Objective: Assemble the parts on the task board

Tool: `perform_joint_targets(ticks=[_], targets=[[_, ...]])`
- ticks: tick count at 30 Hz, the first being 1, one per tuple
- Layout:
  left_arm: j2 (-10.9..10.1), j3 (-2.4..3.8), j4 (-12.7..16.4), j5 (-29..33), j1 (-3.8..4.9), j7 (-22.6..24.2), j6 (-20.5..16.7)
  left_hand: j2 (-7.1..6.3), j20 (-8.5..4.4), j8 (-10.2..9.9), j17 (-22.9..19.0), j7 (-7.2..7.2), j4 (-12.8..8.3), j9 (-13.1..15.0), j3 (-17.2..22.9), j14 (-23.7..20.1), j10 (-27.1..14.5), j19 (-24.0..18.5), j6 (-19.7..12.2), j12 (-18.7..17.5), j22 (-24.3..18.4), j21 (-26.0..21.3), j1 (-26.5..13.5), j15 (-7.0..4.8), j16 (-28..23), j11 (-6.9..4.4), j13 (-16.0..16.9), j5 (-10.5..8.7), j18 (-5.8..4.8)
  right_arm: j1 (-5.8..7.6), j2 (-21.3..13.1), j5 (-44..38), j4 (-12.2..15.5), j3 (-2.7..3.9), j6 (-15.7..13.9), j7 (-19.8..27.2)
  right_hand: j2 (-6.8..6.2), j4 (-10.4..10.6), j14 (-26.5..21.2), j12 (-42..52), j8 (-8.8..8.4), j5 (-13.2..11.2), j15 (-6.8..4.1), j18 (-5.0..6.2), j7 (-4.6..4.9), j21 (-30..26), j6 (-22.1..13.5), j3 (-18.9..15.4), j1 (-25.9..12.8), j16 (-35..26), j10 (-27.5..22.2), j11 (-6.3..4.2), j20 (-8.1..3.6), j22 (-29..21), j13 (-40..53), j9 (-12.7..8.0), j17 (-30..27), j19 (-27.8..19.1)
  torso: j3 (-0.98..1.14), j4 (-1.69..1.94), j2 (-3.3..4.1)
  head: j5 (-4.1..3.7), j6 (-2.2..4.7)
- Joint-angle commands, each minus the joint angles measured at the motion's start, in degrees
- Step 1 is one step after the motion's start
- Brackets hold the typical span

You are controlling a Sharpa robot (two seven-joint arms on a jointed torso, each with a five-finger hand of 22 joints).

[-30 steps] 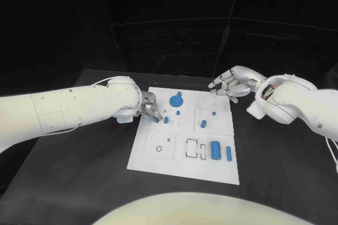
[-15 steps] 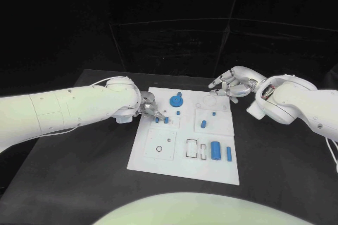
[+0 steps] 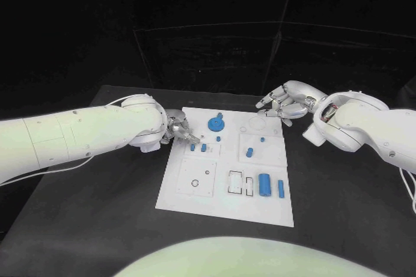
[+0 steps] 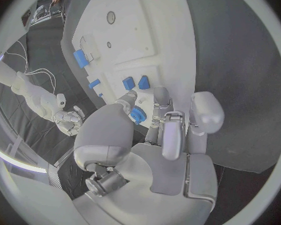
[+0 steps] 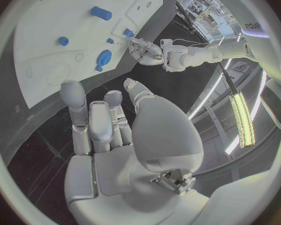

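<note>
The white task board (image 3: pixel 201 196) lies in the middle of the table. On it stand a round blue part (image 3: pixel 215 123), two short blue pegs (image 3: pixel 198 148), a small blue peg (image 3: pixel 249 151) and a thick blue cylinder (image 3: pixel 264 182). My left hand (image 3: pixel 180 133) hovers at the board's far left edge. It holds nothing between thumb and finger, just above the two pegs (image 4: pixel 135 82). My right hand (image 3: pixel 282 106) hangs over the board's far right corner with fingers spread and nothing in them.
A slim blue part (image 3: pixel 281 188) lies beside the thick cylinder. Dark-outlined slots (image 3: pixel 237 182) and a small ring hole (image 3: pixel 195 182) mark the near half of the board. Black table (image 3: pixel 113 211) surrounds the board on all sides.
My left hand has shifted slightly away from the board's left edge, holding nothing. The right hand has stayed in place.
</note>
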Motion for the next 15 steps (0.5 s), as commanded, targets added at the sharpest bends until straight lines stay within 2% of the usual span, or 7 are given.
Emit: perform_joint_targets(ticks=[1, 2, 3, 6, 8, 11, 15], targets=[[0.02, 0.09, 0.11, 6.91, 0.31, 9.58, -6.62, 0.85, 1.18, -1.03, -5.71, 1.45, -1.69, -1.04, 1.26, -2.63, -3.64, -5.24, -2.59, -1.91, -10.38, -11.50, 3.90, 1.32, -7.91, 1.43, -1.55, 0.13, 1.95, 0.09, 0.09, 0.17, -0.04, 0.04, 0.20, 0.49, 0.00, 0.04, 0.35, -0.27, 0.39, 0.20, -0.11, 1.01, -0.06, -0.29, -0.32, 0.13, -0.39, -0.12, -0.47, -0.02, 0.11, -0.08, -0.06, -0.03, -0.07, -0.29, 0.01, 0.09, 0.00, -0.07, 0.22], [0.05, 0.10, 0.08, 7.27, 0.32, 10.38, -6.91, 0.95, 1.39, -1.20, -7.45, 1.70, -2.09, -1.24, 1.64, -3.58, -4.37, -5.81, -3.03, -2.23, -11.24, -12.60, 4.70, 1.53, -9.55, 1.64, -1.82, 0.10, 2.04, 0.09, 0.10, 0.17, -0.05, 0.04, 0.20, 0.49, 0.00, 0.04, 0.35, -0.27, 0.39, 0.20, -0.11, 1.01, -0.06, -0.29, -0.32, 0.13, -0.39, -0.12, -0.47, -0.02, 0.11, -0.08, -0.06, -0.03, -0.07, -0.29, 0.01, 0.05, 0.03, -0.06, 0.27], [0.18, 0.10, -0.04, 8.01, 0.36, 12.42, -7.60, 0.98, 1.84, -1.44, -11.17, 2.16, -2.87, -1.61, 2.35, -5.76, -6.00, -6.67, -3.73, -3.02, -12.02, -13.91, 6.18, 1.95, -13.13, 2.02, -2.44, 0.11, 1.99, 0.09, 0.13, 0.17, -0.07, 0.04, 0.21, 0.49, 0.00, 0.04, 0.35, -0.27, 0.39, 0.20, -0.11, 1.01, -0.06, -0.29, -0.32, 0.13, -0.39, -0.12, -0.47, -0.02, 0.11, -0.08, -0.06, -0.03, -0.07, -0.29, 0.02, 0.03, 0.02, -0.11, 0.27], [0.87, 0.09, -0.59, 9.33, 0.45, 18.72, -9.41, 0.16, 3.13, -2.41, -22.53, 3.61, -5.36, -3.08, 4.46, -13.41, -11.27, -9.41, -5.27, -6.42, -14.60, -18.08, 10.38, 3.44, -24.38, 3.64, -5.22, -0.02, 1.97, 0.09, 0.21, 0.17, -0.13, 0.04, 0.25, 0.50, 0.00, 0.04, 0.35, -0.27, 0.39, 0.20, -0.11, 1.01, -0.06, -0.29, -0.32, 0.13, -0.39, -0.12, -0.47, -0.02, 0.11, -0.08, -0.06, -0.03, -0.07, -0.29, 0.06, -0.06, 0.01, -0.13, 0.27], [1.45, 0.08, -1.04, 9.03, 0.49, 21.85, -10.47, -0.52, 3.80, -3.25, -27.14, 4.00, -6.75, -4.16, 5.59, -16.68, -13.30, -10.32, -5.97, -8.23, -15.86, -19.93, 12.56, 3.89, -28.90, 4.19, -6.99, 0.00, 1.97, 0.09, 0.23, 0.17, -0.14, 0.04, 0.26, 0.50, 0.00, 0.04, 0.35, -0.27, 0.39, 0.20, -0.11, 1.01, -0.06, -0.29, -0.32, 0.13, -0.39, -0.12, -0.47, -0.02, 0.11, -0.08, -0.06, -0.03, -0.07, -0.29, 0.08, -0.07, 0.04, -0.15, 0.32], [2.71, 0.03, -1.99, 5.19, 0.50, 26.38, -12.26, -1.70, 4.20, -4.86, -29.34, 4.23, -9.41, -5.96, 7.54, -18.13, -14.87, -10.49, -6.15, -10.62, -17.00, -21.40, 16.19, 4.29, -30.75, 4.61, -9.62, 0.01, 2.24, 0.09, 0.28, 0.17, -0.13, 0.04, 0.26, 0.50, 0.00, 0.04, 0.35, -0.27, 0.39, 0.20, -0.11, 1.01, -0.06, -0.29, -0.32, 0.13, -0.39, -0.12, -0.47, -0.02, 0.11, -0.08, -0.06, -0.03, -0.07, -0.29, 0.09, -0.05, 0.05, -0.39, 0.60], [4.33, -0.03, -3.08, -1.60, 0.47, 29.37, -13.66, -3.57, 4.35, -8.55, -30.89, 4.64, -11.70, -10.15, 9.57, -17.80, -13.64, -9.34, -2.82, -14.08, -17.86, -22.10, 18.41, 4.26, -30.49, 4.97, -14.98, -0.13, 2.26, 0.09, 0.37, 0.17, -0.11, 0.04, 0.29, 0.52, 0.00, 0.04, 0.35, -0.27, 0.39, 0.20, -0.11, 1.01, -0.06, -0.29, -0.32, 0.13, -0.39, -0.12, -0.47, -0.02, 0.11, -0.08, -0.06, -0.03, -0.07, -0.29, 0.05, -0.13, 0.12, -0.52, 0.73]])
